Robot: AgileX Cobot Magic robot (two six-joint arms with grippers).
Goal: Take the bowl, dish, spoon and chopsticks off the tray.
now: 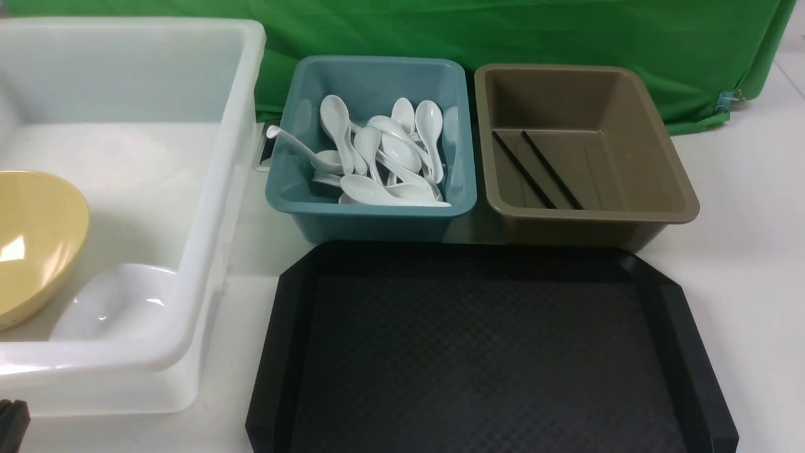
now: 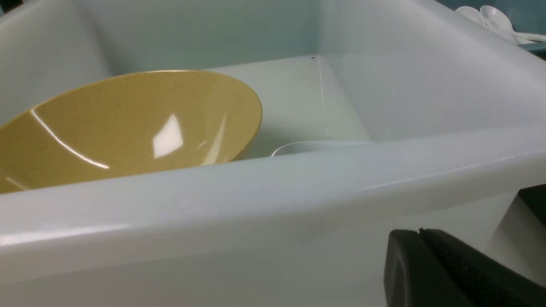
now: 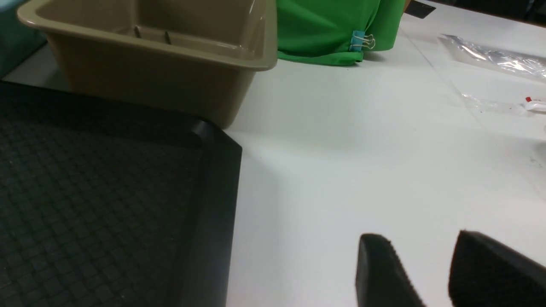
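Observation:
The black tray [image 1: 490,352] lies at the front centre with nothing on it. Tilted in the white tub [image 1: 207,207], the yellow bowl [image 1: 38,245] has the white dish [image 1: 116,302] beside it. Both black chopsticks [image 1: 534,167] rest in the brown tub [image 1: 585,214]. Several white spoons [image 1: 383,157] fill the teal tub [image 1: 371,217]; the task's spoon cannot be told apart among them. My left gripper [image 2: 420,233] is shut and empty, just outside the white tub's near wall [image 2: 273,187]. My right gripper [image 3: 420,239] is open and empty over the table, right of the tray [image 3: 106,204].
A green cloth [image 1: 503,31] hangs behind the tubs, held by a binder clip [image 3: 360,40]. A clear plastic bag [image 3: 495,57] lies on the white table far to the right. The brown tub's corner [image 3: 239,85] stands close to the tray's corner.

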